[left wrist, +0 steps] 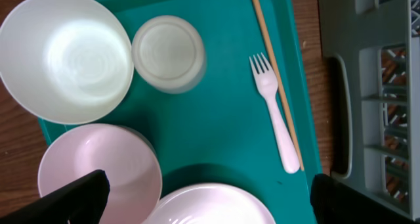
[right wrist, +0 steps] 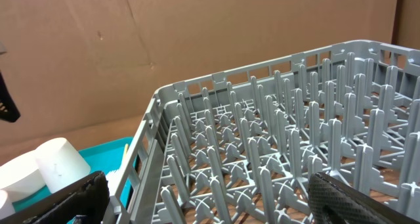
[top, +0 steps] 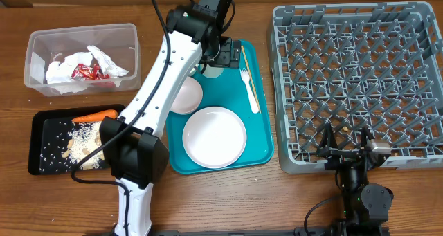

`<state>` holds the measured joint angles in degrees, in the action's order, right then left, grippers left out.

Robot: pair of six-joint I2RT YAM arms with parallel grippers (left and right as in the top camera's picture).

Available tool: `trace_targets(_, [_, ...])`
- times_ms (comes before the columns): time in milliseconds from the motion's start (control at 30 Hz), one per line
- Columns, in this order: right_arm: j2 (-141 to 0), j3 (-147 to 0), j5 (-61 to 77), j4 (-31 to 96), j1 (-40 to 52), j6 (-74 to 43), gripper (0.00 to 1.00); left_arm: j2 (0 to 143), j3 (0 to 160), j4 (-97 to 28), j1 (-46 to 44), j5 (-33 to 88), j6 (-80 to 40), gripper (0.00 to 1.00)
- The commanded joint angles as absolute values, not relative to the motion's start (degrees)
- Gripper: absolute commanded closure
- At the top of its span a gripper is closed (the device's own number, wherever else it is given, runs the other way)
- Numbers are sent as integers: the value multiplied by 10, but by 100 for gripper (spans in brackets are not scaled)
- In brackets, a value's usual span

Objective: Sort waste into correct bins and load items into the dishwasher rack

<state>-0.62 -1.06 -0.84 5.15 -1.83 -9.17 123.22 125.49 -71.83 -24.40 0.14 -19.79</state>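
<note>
Left hand (left wrist: 216, 203): fingers wide apart, holding nothing, hanging above the dishes. Right hand (top: 346, 140): likewise spread and empty, low over the near side of the dishwasher rack (top: 279, 91). Seems to be the very start of the loading step, judging by how things lie. Rack at the right of the worktop, a big grey crate with upright pegs on a grid floor, bare of dishes. Just left of it the teal tray (top: 261, 135), carrying all the dishes. Sorting looks finished: napkins (top: 97, 56) and red wrapper (top: 86, 71) in the clear tub (top: 38, 46) at far left, carrot (top: 95, 115) and rice-like scraps (top: 84, 140) in the black tray (top: 38, 163) in front of it. On the teal tray, none lifted yet: round pale plate (top: 214, 135) at the near end, flat and glossy; pinkish bowl (left wrist: 98, 175) beside it; white bowl (left wrist: 65, 56) at the far left corner; small cup (left wrist: 168, 53) next to that bowl, cannot tell whether mouth up or down; white fork (left wrist: 275, 112); thin wooden stick (left wrist: 272, 66) lying along the fork. Next probably calls for coming down on one rim, of the pinkish bowl or of the plate just below, closing on the thin edge, then carrying it right to stand between the pegs. Smooth ware, so likely slippery in a rim grip.
</note>
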Motion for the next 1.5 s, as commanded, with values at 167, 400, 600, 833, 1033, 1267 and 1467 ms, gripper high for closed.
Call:
trace_targets(167, [-2,-5,-9,48,-16,-91,0,1242,1263,-718,-235,-22,-215,0])
trace_targets(400, [-2,-5,-9,48,-16,-91,0,1156,1274,-778,-148,-150,-318,0])
trace_targets(600, [-2,-5,-9,48,-16,-91,0,1113,1274,-844,59,-102,-373,0])
trace_targets(833, [-2,-5,-7,40,-16,-92,0,1128,1271,-900,211,102,-373,0])
trace_targets(1033, [-2,-5,135,-51,-16,-95,0,1129,1267,-922,266,125,-373,0])
trace_targets(1267, [-2,-5,350,-214,-16,-241,0,1129,1267,-941,270,40,-350,0])
trace_targets(1467, [-2,-6,330,-367,-16,-243,0,1129,1267,-940,270,-77,-341,0])
